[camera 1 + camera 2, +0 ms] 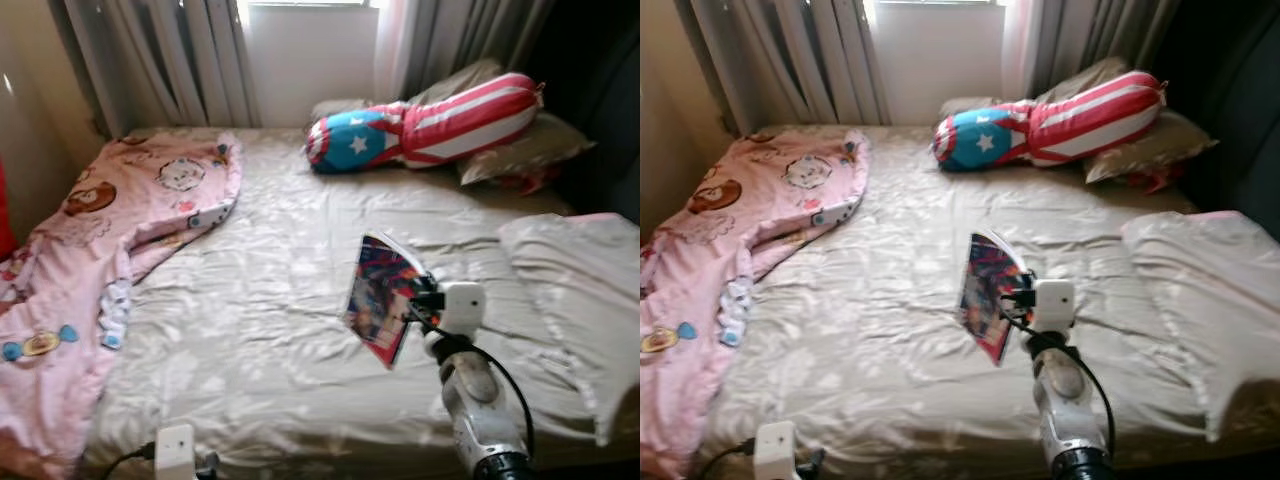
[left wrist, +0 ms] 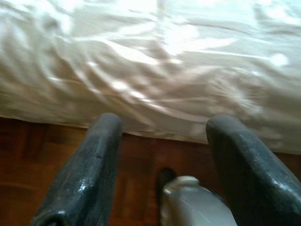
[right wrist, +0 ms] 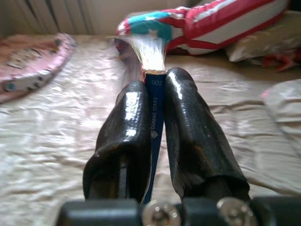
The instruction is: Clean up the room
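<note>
Your right hand holds the book tight above the bed, left hand wide & idle, so book, blanket etc. still need tidying.

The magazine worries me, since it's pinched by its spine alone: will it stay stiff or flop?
Probably floppy: the magazine is thin, and its pages fan open above the right gripper. It looks light, held by its spine alone. Its glossy cover may slip.
</note>
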Controlling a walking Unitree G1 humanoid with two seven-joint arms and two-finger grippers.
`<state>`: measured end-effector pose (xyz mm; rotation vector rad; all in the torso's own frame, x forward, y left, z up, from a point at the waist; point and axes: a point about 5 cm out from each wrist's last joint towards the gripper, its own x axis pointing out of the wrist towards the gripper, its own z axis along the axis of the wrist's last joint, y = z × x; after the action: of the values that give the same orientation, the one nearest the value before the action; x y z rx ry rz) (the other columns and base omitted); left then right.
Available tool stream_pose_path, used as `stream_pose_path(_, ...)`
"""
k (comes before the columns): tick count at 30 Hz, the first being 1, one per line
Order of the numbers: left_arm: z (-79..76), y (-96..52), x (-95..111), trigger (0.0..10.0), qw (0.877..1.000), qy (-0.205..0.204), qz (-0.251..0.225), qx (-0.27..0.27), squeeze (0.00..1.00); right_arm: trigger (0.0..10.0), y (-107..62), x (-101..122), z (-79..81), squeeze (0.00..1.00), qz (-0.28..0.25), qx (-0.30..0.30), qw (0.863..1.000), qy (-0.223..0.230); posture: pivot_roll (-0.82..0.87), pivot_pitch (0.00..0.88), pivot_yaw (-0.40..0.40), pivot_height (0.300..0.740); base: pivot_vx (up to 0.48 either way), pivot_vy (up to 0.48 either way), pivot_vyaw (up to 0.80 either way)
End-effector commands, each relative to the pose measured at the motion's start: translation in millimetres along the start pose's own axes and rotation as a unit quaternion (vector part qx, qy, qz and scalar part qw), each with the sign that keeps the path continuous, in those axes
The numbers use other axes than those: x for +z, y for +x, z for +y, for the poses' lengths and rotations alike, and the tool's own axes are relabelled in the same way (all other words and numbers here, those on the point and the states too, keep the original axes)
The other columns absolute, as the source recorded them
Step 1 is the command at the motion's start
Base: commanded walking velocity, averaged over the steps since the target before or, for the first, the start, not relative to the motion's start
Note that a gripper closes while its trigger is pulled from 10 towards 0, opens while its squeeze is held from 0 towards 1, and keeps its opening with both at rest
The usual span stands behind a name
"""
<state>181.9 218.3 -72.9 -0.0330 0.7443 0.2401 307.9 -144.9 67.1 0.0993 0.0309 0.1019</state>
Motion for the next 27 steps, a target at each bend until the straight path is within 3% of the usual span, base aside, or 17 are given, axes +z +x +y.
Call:
stream_pose_path(1, 7.4, -1.6, -4.5, 10.0, 1.0, 0.005, 0.009, 0.01, 0.0, 10.0, 5.9, 12.4, 7.5, 0.0, -0.026, 0.012, 1.0, 0.002, -0.02, 0.0, -0.032, 0.736, 0.0, -0.412, 0.0)
stream_pose_path(13, 9.0, -1.5, -4.2, 10.0, 1.0, 0.005, 0.01, 0.012, 0.0, 10.0, 5.4, 11.4, 8.3, 0.0, -0.023, 0.014, 1.0, 0.003, -0.02, 0.0, -0.026, 0.736, 0.0, -0.397, 0.0)
stream_pose_path(27, 12.2, -2.2, -5.7, 10.0, 1.0, 0.001, 0.013, 0.011, 0.0, 10.0, 2.8, 8.3, 8.2, 0.0, -0.016, 0.016, 1.0, 0.004, -0.02, 0.0, -0.02, 0.736, 0.0, 0.0, 0.0)
